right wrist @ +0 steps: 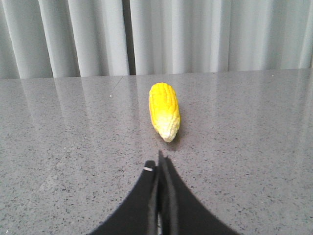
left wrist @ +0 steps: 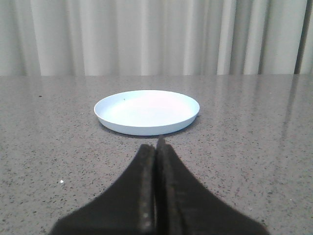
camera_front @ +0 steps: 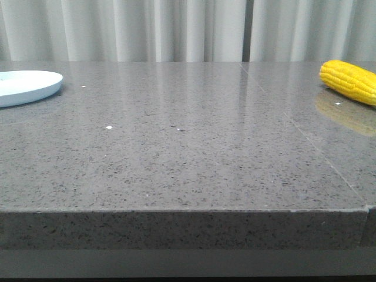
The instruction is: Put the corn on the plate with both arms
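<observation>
The yellow corn (camera_front: 349, 81) lies on the grey table at the far right; in the right wrist view the corn (right wrist: 165, 110) lies lengthwise, its pale tip towards my right gripper (right wrist: 159, 164). That gripper is shut and empty, well away from the tip and high above the table. The pale blue-white plate (camera_front: 26, 86) sits empty at the far left. In the left wrist view the plate (left wrist: 146, 111) lies well ahead of and below my left gripper (left wrist: 156, 147), which is shut and empty. Neither gripper shows in the front view.
The grey speckled table (camera_front: 188, 153) has its front edge near the camera. A seam (camera_front: 305, 138) runs through its right part. A pale pleated curtain (camera_front: 176, 29) hangs behind the table.
</observation>
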`<control>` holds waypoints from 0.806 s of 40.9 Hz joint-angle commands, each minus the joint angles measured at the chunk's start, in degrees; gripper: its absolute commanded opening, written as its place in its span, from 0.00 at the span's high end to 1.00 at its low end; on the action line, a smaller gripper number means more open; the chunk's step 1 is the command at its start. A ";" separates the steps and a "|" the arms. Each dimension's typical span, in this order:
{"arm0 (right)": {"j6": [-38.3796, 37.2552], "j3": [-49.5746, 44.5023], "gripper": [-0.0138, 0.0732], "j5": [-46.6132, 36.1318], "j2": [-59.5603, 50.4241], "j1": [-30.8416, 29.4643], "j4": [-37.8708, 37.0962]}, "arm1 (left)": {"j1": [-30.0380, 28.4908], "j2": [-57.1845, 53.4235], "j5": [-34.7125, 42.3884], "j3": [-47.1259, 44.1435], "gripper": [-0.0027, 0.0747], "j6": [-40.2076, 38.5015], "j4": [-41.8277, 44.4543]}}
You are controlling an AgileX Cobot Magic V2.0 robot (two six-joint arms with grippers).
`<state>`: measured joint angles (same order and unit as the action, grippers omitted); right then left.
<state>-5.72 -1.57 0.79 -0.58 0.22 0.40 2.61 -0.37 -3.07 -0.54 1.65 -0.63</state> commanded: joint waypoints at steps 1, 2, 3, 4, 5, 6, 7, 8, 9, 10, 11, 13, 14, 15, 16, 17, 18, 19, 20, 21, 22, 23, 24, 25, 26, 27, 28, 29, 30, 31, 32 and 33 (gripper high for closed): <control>0.32 1.27 0.92 -4.80 -1.00 -0.27 -0.40 | -0.07 -0.78 4.59 -1.29 0.99 0.13 -0.43; 0.32 1.27 0.92 -4.80 -1.00 -0.27 -0.40 | -0.07 -0.78 4.59 -1.29 0.99 0.13 -0.43; 0.32 1.27 0.92 -4.80 -1.00 -0.27 -0.40 | -0.07 -0.78 4.59 -1.29 0.99 0.13 -0.43; 0.32 1.27 0.92 -4.80 -1.00 -0.27 -0.40 | -0.07 -0.78 4.59 -1.29 0.99 0.13 -0.43; 0.32 1.27 0.92 -4.80 -1.00 -0.27 -0.40 | -0.07 -0.78 4.59 -1.29 0.99 0.13 -0.43; 0.32 1.27 0.92 -4.80 -1.00 -0.27 -0.40 | -0.07 -0.78 4.59 -1.29 0.99 0.13 -0.43; 0.32 1.27 0.92 -4.80 -1.00 -0.27 -0.40 | -0.07 -0.78 4.59 -1.29 0.99 0.13 -0.43; 0.32 1.27 0.92 -4.80 -1.00 -0.27 -0.40 | -0.07 -0.78 4.59 -1.29 0.99 0.13 -0.43; 0.32 1.27 0.92 -4.80 -1.00 -0.27 -0.40 | -0.07 -0.78 4.59 -1.29 0.99 0.13 -0.43; 0.32 1.27 0.92 -4.80 -1.00 -0.27 -0.40 | -0.07 -0.78 4.59 -1.29 0.99 0.13 -0.43; 0.32 1.27 0.92 -4.80 -1.00 -0.27 -0.40 | -0.07 -0.78 4.59 -1.29 0.99 0.13 -0.43; 0.32 1.27 0.92 -4.80 -1.00 -0.27 -0.40 | -0.07 -0.78 4.59 -1.29 0.99 0.13 -0.43; 0.32 1.27 0.92 -4.80 -1.00 -0.27 -0.40 | -0.07 -0.78 4.59 -1.29 0.99 0.13 -0.43; 0.32 1.27 0.92 -4.80 -1.00 -0.27 -0.40 | -0.07 -0.78 4.59 -1.29 0.99 0.13 -0.43; 0.32 1.27 0.92 -4.80 -1.00 -0.27 -0.40 | -0.07 -0.78 4.59 -1.29 0.99 0.13 -0.43; 0.32 1.27 0.92 -4.80 -1.00 -0.27 -0.40 | -0.07 -0.78 4.59 -1.29 0.99 0.13 -0.43; 0.32 1.27 0.92 -4.80 -1.00 -0.27 -0.40 | -0.07 -0.78 4.59 -1.29 0.99 0.13 -0.43; 0.32 1.27 0.92 -4.80 -1.00 -0.27 -0.40 | -0.07 -0.78 4.59 -1.29 0.99 0.13 -0.43; 0.32 1.27 0.92 -4.80 -1.00 -0.27 -0.40 | -0.07 -0.78 4.59 -1.29 0.99 0.13 -0.43; 0.32 1.27 0.92 -4.80 -1.00 -0.27 -0.40 | -0.07 -0.78 4.59 -1.29 0.99 0.13 -0.43; 0.32 1.27 0.92 -4.80 -1.00 -0.27 -0.40 | -0.07 -0.78 4.59 -1.29 0.99 0.13 -0.43; 0.32 1.27 0.92 -4.80 -1.00 -0.27 -0.40 | -0.07 -0.78 4.59 -1.29 0.99 0.13 -0.43; 0.32 1.27 0.92 -4.87 -1.00 -0.27 -0.40 | -0.07 -0.78 4.99 -1.29 0.99 0.13 -0.43; 0.32 1.27 0.92 -5.35 -1.00 -0.27 -0.40 | -0.07 -0.78 5.53 -1.29 0.99 0.13 -0.33; 0.32 1.27 0.92 -6.15 -1.00 -0.27 -0.40 | -0.07 -0.78 6.20 -1.29 0.99 0.13 -0.34; 0.32 1.34 0.92 -6.72 -1.00 -0.27 -0.40 | -0.07 -0.78 6.71 -1.18 0.99 0.13 -0.34; 0.32 1.33 0.92 -7.01 -1.00 -0.27 -0.40 | -0.07 -0.78 7.24 -1.11 0.99 0.13 -0.34; 0.32 1.70 0.92 -7.36 -1.00 -0.22 -0.40 | -0.07 -0.78 7.37 -0.73 0.99 0.13 -0.58; 0.25 2.09 0.92 -7.29 -1.00 -0.17 -0.40 | -0.07 -0.78 7.50 0.05 0.99 0.13 -0.58; 0.25 2.82 0.92 -6.88 -1.00 -0.17 -0.40 | -0.07 -0.78 7.11 0.69 0.99 0.13 -0.58; 0.25 3.57 0.92 -6.58 -1.00 -0.17 -0.40 | -0.07 -0.78 6.71 1.83 0.99 0.13 -0.58; 0.25 4.76 0.92 -5.79 -1.00 -0.17 -0.40 | -0.07 -0.78 6.28 2.84 0.99 0.13 -0.58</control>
<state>-5.72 -0.78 -0.70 -0.58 0.22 0.40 2.61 -0.37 -1.11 -0.30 1.65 -0.72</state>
